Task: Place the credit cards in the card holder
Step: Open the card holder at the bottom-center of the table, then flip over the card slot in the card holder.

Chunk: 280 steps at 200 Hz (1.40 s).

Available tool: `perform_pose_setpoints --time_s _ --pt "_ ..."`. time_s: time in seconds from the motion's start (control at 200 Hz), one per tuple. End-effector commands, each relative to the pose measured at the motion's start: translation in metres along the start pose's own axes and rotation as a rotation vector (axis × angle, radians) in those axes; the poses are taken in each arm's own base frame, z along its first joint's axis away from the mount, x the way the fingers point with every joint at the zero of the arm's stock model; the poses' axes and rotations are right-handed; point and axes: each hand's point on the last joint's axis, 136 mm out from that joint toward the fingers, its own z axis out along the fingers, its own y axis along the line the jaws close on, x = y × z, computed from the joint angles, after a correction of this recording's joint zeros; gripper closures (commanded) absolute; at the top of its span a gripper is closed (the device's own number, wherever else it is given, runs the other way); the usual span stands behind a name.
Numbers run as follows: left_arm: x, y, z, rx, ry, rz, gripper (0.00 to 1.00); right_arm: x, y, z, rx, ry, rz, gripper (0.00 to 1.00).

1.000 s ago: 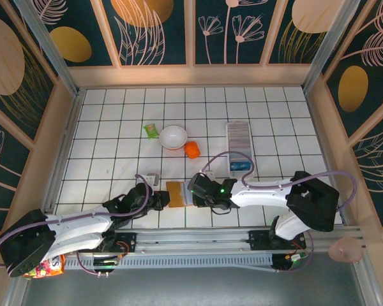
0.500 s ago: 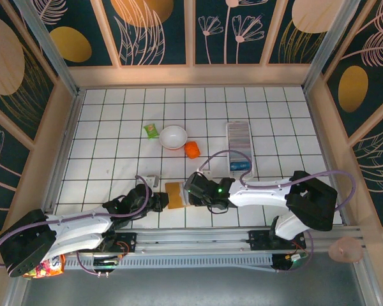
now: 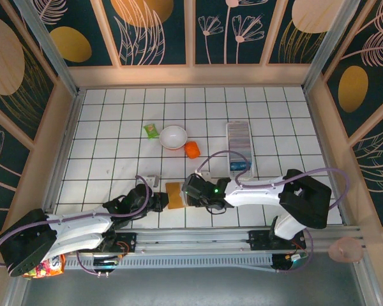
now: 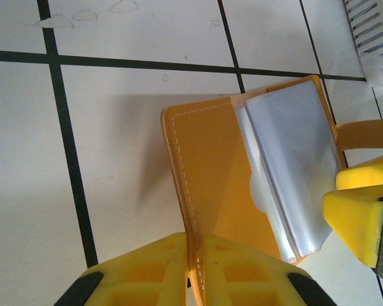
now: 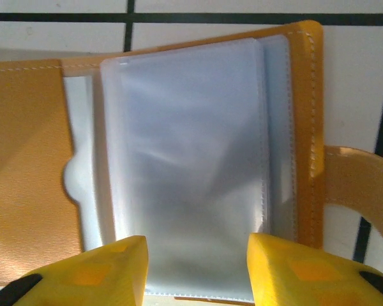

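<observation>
The left gripper (image 4: 193,258) is clamped on the cover edge of the wallet (image 4: 217,185), holding it open on the desk (image 4: 115,159), so readying the clear sleeves (image 5: 191,159) for a card seems the step in hand. The right gripper (image 5: 198,255) poises over them, jaws apart and empty; next it must pinch a sleeve to open it. Rightward, a blue credit card (image 3: 240,166) sits at the near end of the white basket (image 3: 238,134).
</observation>
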Motion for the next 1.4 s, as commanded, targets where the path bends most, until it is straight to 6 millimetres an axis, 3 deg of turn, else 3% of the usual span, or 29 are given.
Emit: perform_pose_setpoints --time_s 0.0,0.42,0.786,1.141,1.396 --pt "0.005 -0.002 0.0 0.024 0.015 0.0 0.88 0.0 0.007 0.003 -0.012 -0.002 0.01 0.55" --pt "0.007 -0.001 0.002 0.023 0.021 -0.005 0.89 -0.007 0.035 -0.002 -0.165 -0.024 0.045 0.53" --pt "0.009 0.001 0.003 0.02 0.023 -0.012 0.91 -0.004 0.043 0.006 -0.177 0.002 0.048 0.53" --pt "0.008 0.0 0.003 0.024 0.024 -0.009 0.93 -0.015 0.016 -0.019 -0.06 -0.088 0.083 0.53" --pt "0.009 0.0 0.002 0.024 0.025 -0.012 0.93 0.002 -0.01 -0.009 0.036 -0.051 0.098 0.54"
